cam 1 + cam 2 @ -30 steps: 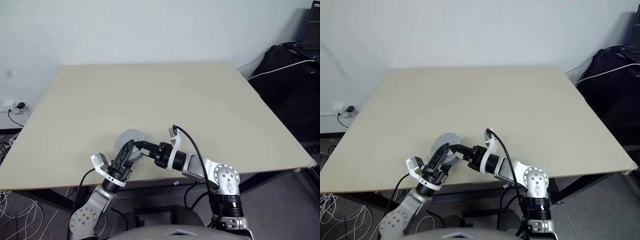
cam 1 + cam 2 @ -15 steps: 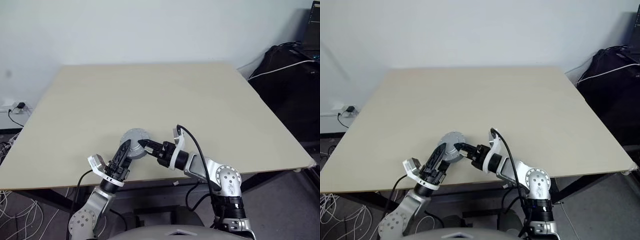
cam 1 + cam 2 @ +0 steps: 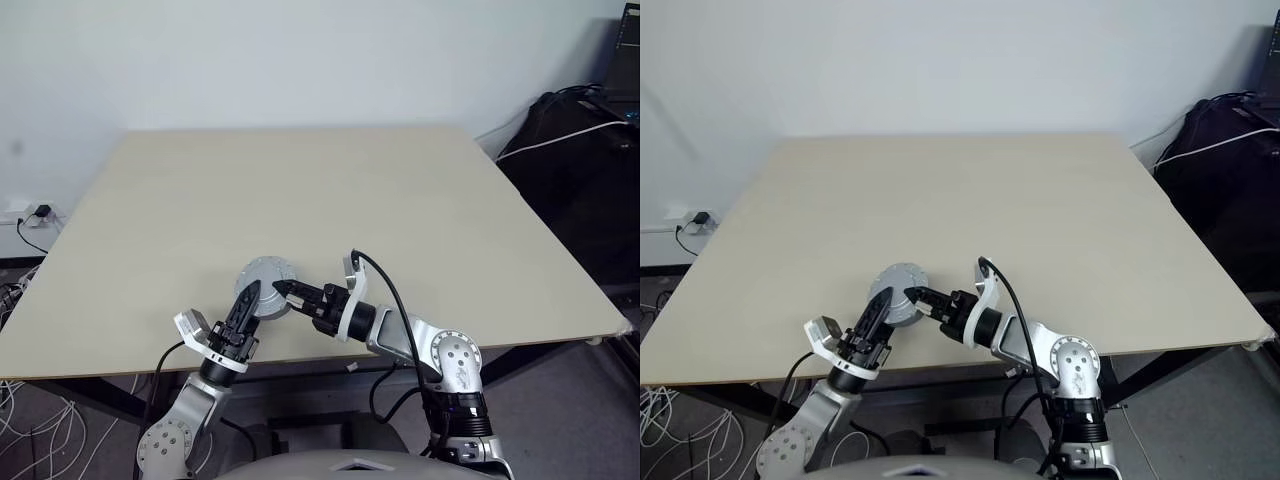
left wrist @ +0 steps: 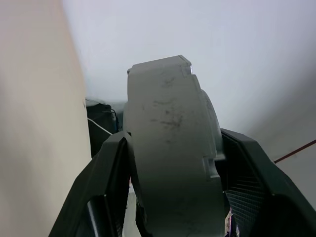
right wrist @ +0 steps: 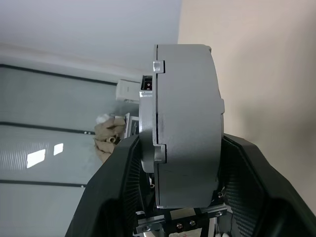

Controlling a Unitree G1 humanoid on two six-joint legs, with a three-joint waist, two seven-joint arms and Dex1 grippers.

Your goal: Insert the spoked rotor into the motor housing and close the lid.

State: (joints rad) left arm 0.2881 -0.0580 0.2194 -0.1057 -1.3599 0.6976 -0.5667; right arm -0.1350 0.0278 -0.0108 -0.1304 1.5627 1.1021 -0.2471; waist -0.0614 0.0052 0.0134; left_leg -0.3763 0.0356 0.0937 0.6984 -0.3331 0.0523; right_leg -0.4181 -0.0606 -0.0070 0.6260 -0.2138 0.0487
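A grey round motor housing point(image 5: 187, 123) is held up on edge above the table point(image 3: 300, 180) near its front edge, with the ribbed grey lid point(image 3: 266, 272) fitted against its side. A seam separates the two parts in the right wrist view. The spoked rotor is hidden. My left gripper point(image 3: 247, 300) reaches in from the near left; its fingers point(image 4: 111, 173) press on both sides of the housing point(image 4: 168, 148). From the near right, my right gripper point(image 3: 283, 291) is also shut on the housing, one finger point(image 5: 123, 177) on each flat face.
A black bag point(image 3: 580, 150) with a white cable stands off the table's right side. A wall socket with cables point(image 3: 35, 212) is low on the left. The table's front edge runs just behind both wrists.
The left gripper's fingers, spread wide a second ago, have closed in on the housing. The right gripper has kept its hold.
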